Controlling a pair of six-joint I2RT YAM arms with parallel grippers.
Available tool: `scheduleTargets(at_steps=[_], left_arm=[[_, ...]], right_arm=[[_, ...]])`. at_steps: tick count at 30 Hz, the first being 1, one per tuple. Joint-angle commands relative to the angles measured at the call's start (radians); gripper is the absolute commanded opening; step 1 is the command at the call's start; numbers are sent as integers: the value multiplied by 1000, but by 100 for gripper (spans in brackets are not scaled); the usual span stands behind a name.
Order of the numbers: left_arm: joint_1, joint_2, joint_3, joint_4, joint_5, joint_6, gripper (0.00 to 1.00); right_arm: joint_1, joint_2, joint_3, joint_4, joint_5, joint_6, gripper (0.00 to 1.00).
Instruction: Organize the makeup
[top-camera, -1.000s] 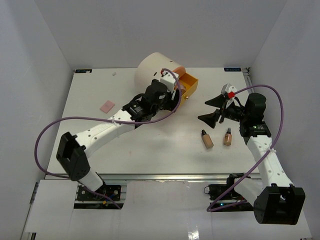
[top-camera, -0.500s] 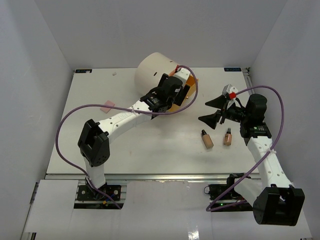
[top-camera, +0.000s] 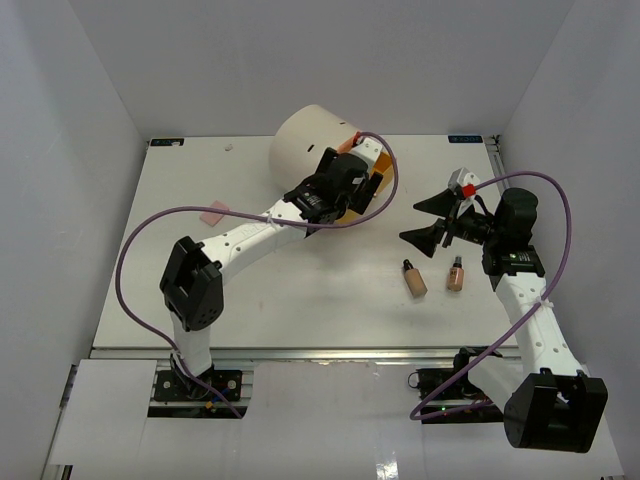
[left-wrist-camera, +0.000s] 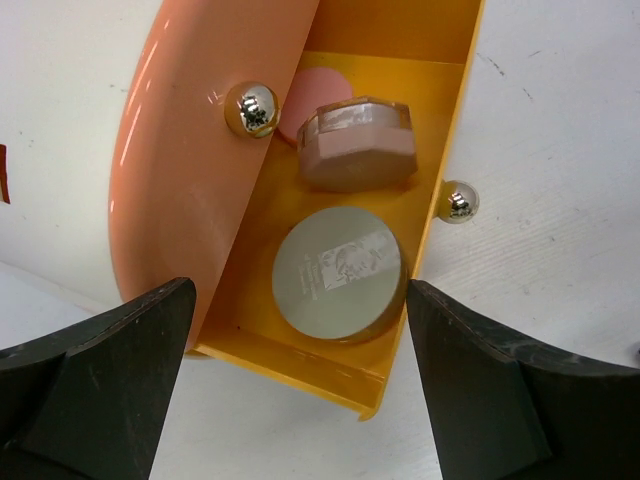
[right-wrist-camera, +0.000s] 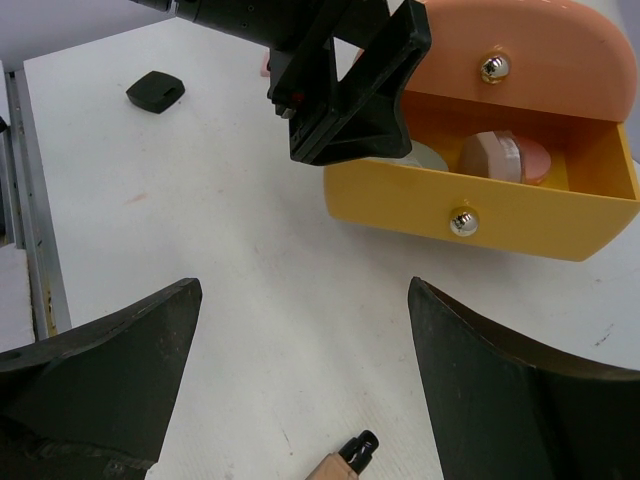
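Note:
The open yellow drawer (left-wrist-camera: 440, 150) holds a beige round compact (left-wrist-camera: 340, 272), a pink faceted compact (left-wrist-camera: 357, 142) and a pink round piece (left-wrist-camera: 318, 95) behind it. My left gripper (left-wrist-camera: 300, 290) hangs open just above the drawer's front, nothing between its fingers; the top view shows it (top-camera: 355, 185) at the cream box. Two tan bottles with black caps (top-camera: 413, 278) (top-camera: 455, 273) lie on the table. My right gripper (top-camera: 410, 221) hovers open above and behind them, empty. The right wrist view shows one bottle's cap (right-wrist-camera: 352, 455) below the right gripper (right-wrist-camera: 305, 290).
The cream cylindrical box (top-camera: 305, 140) stands at the back centre, an orange drawer front (left-wrist-camera: 200, 150) above the yellow one. A pink flat piece (top-camera: 214, 213) lies at the left. A small black piece (right-wrist-camera: 155, 90) sits on the table beyond the left arm.
The left arm has moved slightly forward and to the right, with its gripper over the open yellow drawer. The right arm has hardly moved.

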Motion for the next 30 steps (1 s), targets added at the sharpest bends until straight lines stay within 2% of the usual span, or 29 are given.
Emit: scheduleTargets(at_steps=[1, 6, 9, 11, 17, 20, 22, 24, 30], left_arm=[[0, -86, 19, -1, 33, -14, 98], [1, -177, -25, 10, 85, -59, 98], [45, -294, -113, 38, 138, -119, 97], [115, -379, -185, 46, 235, -200, 94], [528, -534, -430, 89, 542, -414, 86], [734, -476, -458, 64, 669, -459, 86], [809, -401, -447, 50, 704, -461, 93], [846, -316, -414, 30, 686, -432, 97], [885, -82, -271, -29, 573, -258, 98]], right_arm=[[-7, -13, -6, 43, -17, 10, 90], [-11, -13, -6, 44, -17, 10, 90], [-14, -13, -7, 45, -22, 10, 90], [-14, -14, -7, 44, -21, 11, 90], [-16, -16, -9, 45, -30, 15, 90], [-17, -14, -10, 49, -37, 15, 90], [-17, -12, -12, 51, -39, 17, 90], [-19, -10, -12, 48, -37, 16, 90], [-24, -10, -12, 50, -40, 16, 90]])
